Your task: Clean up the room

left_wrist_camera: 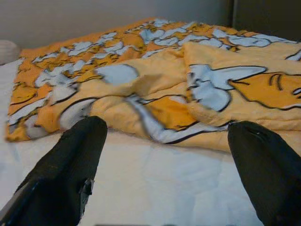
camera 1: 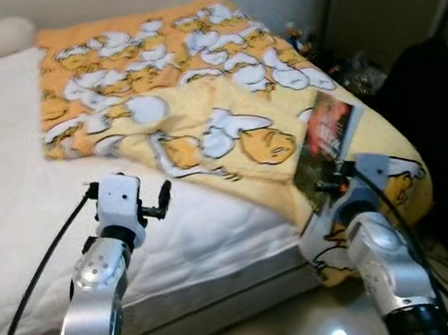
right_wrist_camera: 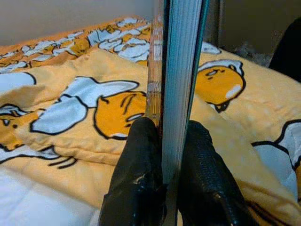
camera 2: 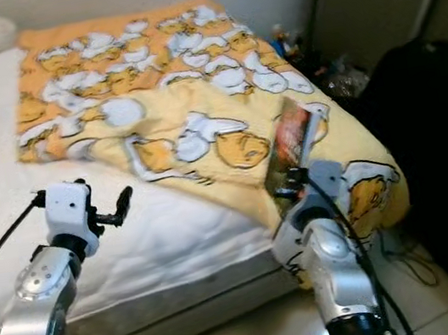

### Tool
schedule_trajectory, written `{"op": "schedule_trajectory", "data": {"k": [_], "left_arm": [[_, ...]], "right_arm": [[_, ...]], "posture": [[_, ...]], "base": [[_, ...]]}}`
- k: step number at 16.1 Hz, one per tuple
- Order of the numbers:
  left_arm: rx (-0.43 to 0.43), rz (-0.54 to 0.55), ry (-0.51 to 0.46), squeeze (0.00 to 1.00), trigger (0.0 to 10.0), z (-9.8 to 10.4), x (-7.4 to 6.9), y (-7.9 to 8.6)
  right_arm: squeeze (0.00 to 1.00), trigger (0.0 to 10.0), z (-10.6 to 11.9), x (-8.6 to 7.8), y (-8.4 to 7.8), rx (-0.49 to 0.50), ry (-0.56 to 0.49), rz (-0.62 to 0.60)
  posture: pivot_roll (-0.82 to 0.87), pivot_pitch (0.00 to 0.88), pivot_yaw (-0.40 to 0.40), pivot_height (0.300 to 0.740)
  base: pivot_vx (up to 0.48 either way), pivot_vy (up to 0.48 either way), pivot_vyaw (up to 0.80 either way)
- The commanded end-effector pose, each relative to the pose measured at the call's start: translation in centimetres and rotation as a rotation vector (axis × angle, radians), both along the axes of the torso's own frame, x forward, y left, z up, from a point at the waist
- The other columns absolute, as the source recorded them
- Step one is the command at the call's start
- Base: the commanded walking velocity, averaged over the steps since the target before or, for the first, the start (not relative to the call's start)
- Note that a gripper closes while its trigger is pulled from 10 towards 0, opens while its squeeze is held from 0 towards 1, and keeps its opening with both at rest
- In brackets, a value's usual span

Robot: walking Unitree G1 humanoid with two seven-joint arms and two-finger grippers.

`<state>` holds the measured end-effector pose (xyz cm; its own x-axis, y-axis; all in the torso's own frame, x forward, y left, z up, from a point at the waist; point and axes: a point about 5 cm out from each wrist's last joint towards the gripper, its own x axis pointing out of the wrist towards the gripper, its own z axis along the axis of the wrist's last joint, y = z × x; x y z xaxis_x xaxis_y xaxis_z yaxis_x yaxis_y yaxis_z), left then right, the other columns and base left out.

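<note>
Between the right gripper's closed fingers you have a book pinched by its lower edge, standing over the yellow blanket. You look to be mid-carry; next, find somewhere to set it down. The left gripper hangs wide open and empty above the white mattress. Clutter beyond the bed is too blurred to identify.

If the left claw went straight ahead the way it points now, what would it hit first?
Probably the folded near edge of the yellow duck-print blanket, past bare white mattress. The open left claw faces it; depth is unclear.
</note>
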<state>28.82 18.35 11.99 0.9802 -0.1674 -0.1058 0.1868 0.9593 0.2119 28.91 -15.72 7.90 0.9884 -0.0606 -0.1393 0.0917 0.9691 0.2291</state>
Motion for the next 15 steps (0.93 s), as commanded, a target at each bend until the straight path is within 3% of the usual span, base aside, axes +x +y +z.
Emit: {"op": "schedule_trajectory", "data": {"k": [1, 3, 4, 5, 6, 7, 15], "left_arm": [[0.006, 0.019, 0.006, 0.72, 10.0, 0.1, 0.2, 0.4], [0.002, 0.018, 0.006, 0.72, 10.0, 0.1, 0.4, 0.2], [-0.001, 0.017, 0.005, 0.72, 10.0, 0.2, 0.5, 0.1], [-0.002, 0.016, 0.004, 0.72, 10.0, 0.2, 0.7, 0.0], [-0.003, 0.015, 0.003, 0.72, 10.0, 0.3, 0.7, 0.0], [-0.003, 0.014, 0.002, 0.72, 10.0, 0.3, 0.8, 0.0], [-0.012, 0.030, 0.004, 0.72, 10.0, 0.4, 1.3, 0.2]], "right_arm": [[0.00, 10.0, 1.2, 0.6, 0.6, 0.024, -0.048, 0.019], [0.00, 10.0, 1.5, 0.7, 0.8, 0.040, -0.057, 0.047], [0.00, 5.1, 1.8, 0.8, 0.8, 0.039, -0.074, 0.059], [0.00, 1.2, 1.9, 0.9, 0.8, 0.035, -0.076, 0.056], [0.00, 3.9, 1.9, 1.0, 0.7, 0.027, -0.072, 0.048], [0.00, 10.0, 1.9, 1.2, 0.6, 0.021, -0.066, 0.038], [0.00, 10.0, 2.4, 1.8, 1.4, 0.032, -0.075, 0.081]], "posture": [[0.05, 0.000, -0.029, 0.740], [0.05, 0.000, -0.031, 0.740], [0.04, 0.000, -0.032, 0.740], [0.04, 0.000, -0.032, 0.740], [0.04, 0.000, -0.032, 0.740], [0.04, 0.000, -0.032, 0.740], [0.04, 0.000, -0.025, 0.740]], "base": [[0.000, 0.401, 0.00], [0.000, 0.401, 0.00], [0.000, 0.405, 0.00], [0.000, 0.398, 0.00], [0.000, 0.401, 0.00], [0.000, 0.405, 0.00], [0.000, 0.403, 0.00]]}}
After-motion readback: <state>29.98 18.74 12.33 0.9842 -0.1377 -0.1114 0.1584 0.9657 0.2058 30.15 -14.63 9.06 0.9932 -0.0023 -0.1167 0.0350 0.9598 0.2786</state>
